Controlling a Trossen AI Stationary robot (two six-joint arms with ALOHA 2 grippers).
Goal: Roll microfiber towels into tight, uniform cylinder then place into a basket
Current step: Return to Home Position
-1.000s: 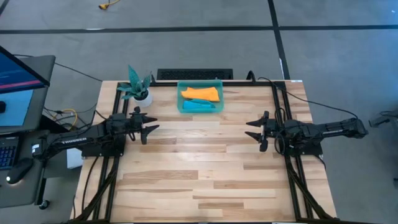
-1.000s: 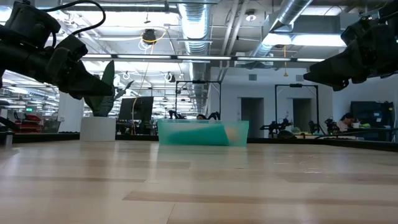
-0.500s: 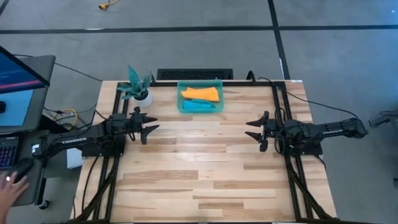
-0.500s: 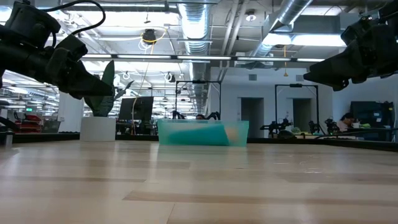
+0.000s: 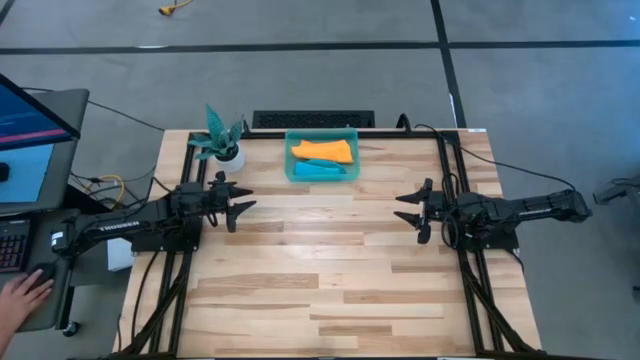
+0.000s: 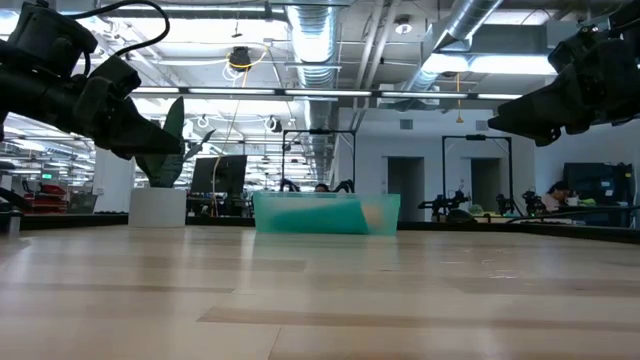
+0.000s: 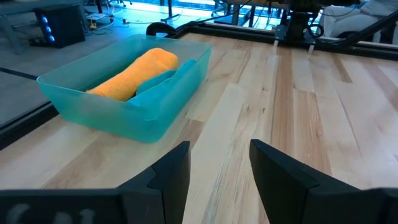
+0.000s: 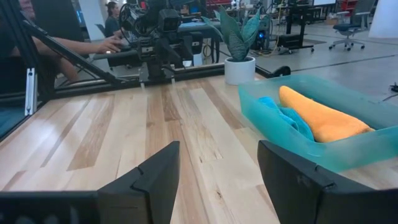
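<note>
Two towels [image 5: 322, 151] sit in the basket [image 5: 320, 132] at twelve o'clock. Left tool [image 5: 244, 200] at nine, right tool [image 5: 402, 207] at three, both open.

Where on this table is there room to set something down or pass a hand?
The table half away from the basket is bare, as is the strip between the open left gripper and open right gripper. The corner beside the basket on the right arm's side is free. Tightest: between plant pot and basket.
</note>
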